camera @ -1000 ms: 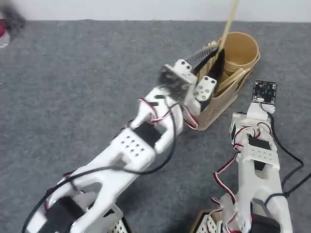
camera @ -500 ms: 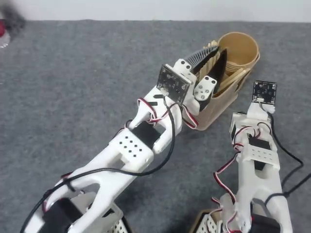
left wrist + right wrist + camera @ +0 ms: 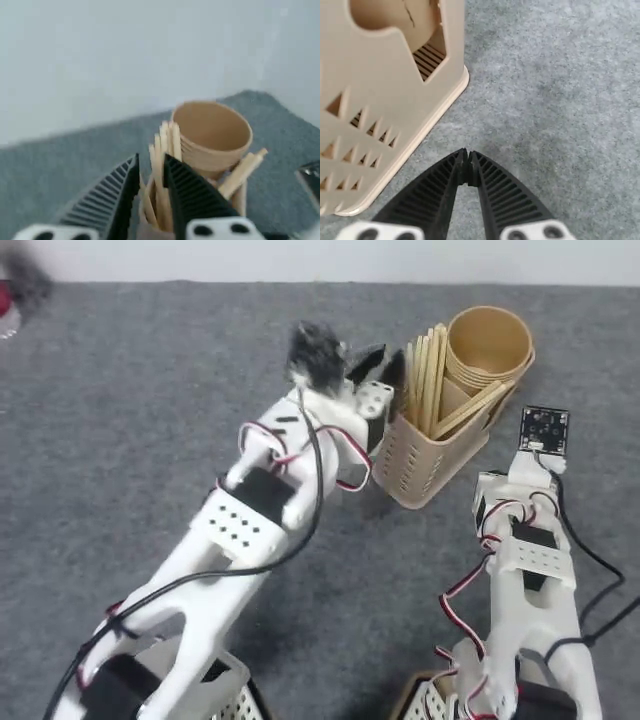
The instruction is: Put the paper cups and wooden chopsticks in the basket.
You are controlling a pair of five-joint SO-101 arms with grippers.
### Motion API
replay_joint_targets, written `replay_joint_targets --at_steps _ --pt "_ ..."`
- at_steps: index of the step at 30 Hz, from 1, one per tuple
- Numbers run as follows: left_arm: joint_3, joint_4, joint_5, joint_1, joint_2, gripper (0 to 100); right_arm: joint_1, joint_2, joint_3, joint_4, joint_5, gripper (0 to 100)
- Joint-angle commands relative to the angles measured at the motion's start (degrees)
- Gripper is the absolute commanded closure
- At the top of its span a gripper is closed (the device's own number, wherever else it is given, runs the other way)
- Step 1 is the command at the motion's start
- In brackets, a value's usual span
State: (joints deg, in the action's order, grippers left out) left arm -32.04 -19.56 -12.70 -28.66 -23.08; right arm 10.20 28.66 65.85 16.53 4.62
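Observation:
A tan slotted basket (image 3: 425, 465) stands on the grey carpet. It holds a stack of paper cups (image 3: 488, 345) and several wooden chopsticks (image 3: 428, 380) that lean upright beside the cups. My left gripper (image 3: 378, 362) hovers just left of the basket's rim, slightly open with nothing between its fingers. In the left wrist view the left gripper (image 3: 150, 172) faces the chopsticks (image 3: 162, 155) and cups (image 3: 212, 132) from a short distance. My right gripper (image 3: 466, 167) is shut and empty, low over the carpet beside the basket's wall (image 3: 380, 100).
The right arm (image 3: 530, 550) stands close to the basket's right side. Open grey carpet (image 3: 150, 390) stretches to the left and back. A pale wall edges the far side.
One second ago the left gripper held a chopstick upright over the basket. The chopstick now stands in the basket, and the left gripper has drawn back to the left.

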Motion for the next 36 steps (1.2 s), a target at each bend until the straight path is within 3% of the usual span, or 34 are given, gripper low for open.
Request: replay_joint_targets --at_steps 1,4,11,17,27,32,36 --pt "15.52 -27.69 -14.51 -0.26 -2.29 84 -0.31 1.27 -0.62 -0.84 0.70 98.7" --pt "25.01 -40.18 -25.76 -0.44 -2.02 81 -0.31 1.36 -0.62 -0.57 0.70 98.7" --pt "30.11 -49.49 -28.04 -3.16 -2.02 81 -0.40 1.27 -0.62 -0.48 0.70 98.7" --pt "24.48 -48.35 -30.51 -2.99 -2.02 81 -0.40 1.10 -0.62 -0.48 0.70 98.7" --pt "11.82 -30.77 -30.15 0.53 -1.05 81 -0.48 1.01 -0.53 -0.48 0.70 98.7" --pt "16.66 -30.86 -30.15 0.44 10.02 81 -0.48 1.01 -0.53 -0.48 0.70 98.7" --pt "28.35 -39.12 -30.24 0.44 21.01 81 -0.48 1.01 -0.53 -0.48 0.70 98.7"
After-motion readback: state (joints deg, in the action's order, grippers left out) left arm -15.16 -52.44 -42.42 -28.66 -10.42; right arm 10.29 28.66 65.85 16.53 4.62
